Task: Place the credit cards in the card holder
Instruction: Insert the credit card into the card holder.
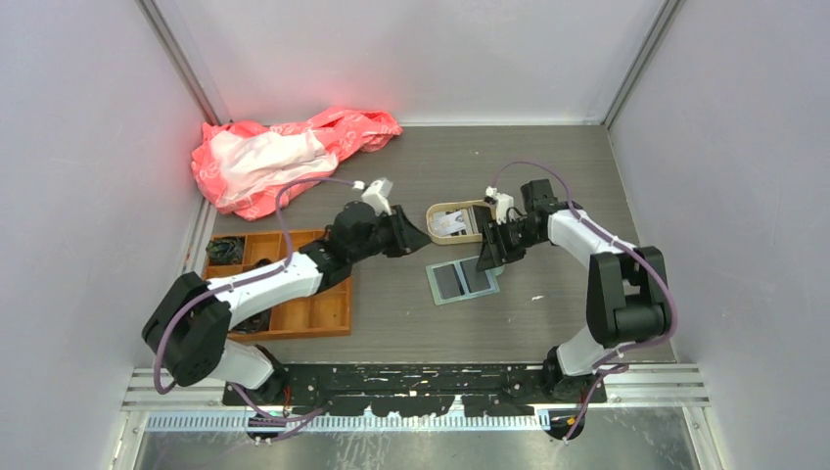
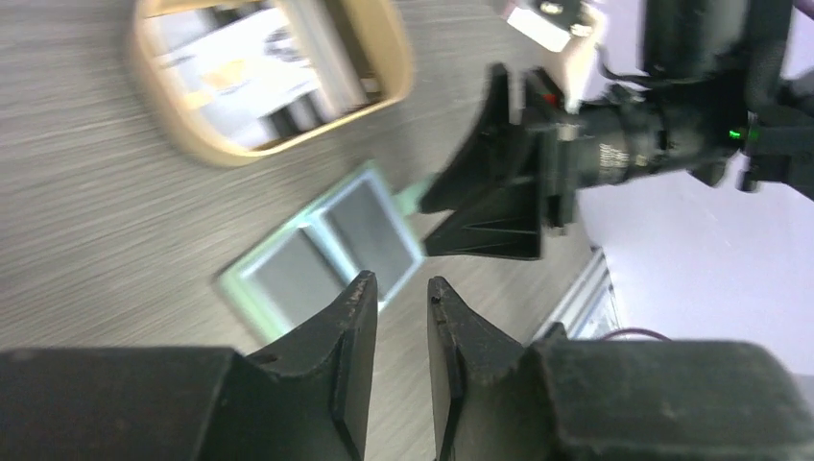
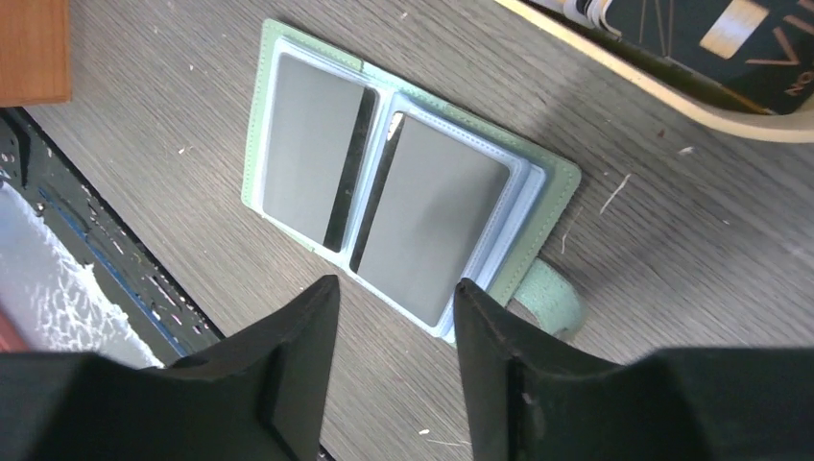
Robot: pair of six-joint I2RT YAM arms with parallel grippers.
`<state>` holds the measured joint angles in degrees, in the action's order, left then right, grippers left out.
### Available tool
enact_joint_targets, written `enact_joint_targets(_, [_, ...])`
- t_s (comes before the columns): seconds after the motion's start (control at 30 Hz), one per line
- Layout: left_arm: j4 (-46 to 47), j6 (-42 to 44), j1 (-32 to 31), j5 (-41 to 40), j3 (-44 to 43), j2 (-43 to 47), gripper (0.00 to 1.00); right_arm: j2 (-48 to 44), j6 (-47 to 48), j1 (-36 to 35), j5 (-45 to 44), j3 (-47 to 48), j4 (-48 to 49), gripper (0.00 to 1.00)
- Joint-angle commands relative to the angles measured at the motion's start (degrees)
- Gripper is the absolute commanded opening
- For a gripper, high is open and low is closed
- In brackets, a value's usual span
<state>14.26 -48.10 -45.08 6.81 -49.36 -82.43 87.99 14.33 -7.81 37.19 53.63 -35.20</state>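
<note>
Card holder (image 3: 253, 144) lies open, both pockets empty. Right gripper (image 3: 395, 288) parted, empty, by it; left gripper (image 2: 401, 283) slightly parted, empty.

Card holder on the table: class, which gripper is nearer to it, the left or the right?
Right. The right gripper hangs over the card holder's far right edge; the left gripper sits off its far left corner, beside the beige tray.
</note>
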Motion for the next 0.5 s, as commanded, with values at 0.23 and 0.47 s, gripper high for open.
enact_joint_targets(0.23, [-24.4, 12.1, 4.3, -15.7, -0.2, 15.3, 0.48, 8.6, -2.8, 0.7, -0.5, 5.4, -1.1, 0.41])
enact_joint_targets(0.47, [-16.7, 11.8, 3.0, -23.9, 10.9, 23.2, 0.99, 10.8, -2.4, 0.7, -2.1, 5.9, -2.2, 0.40])
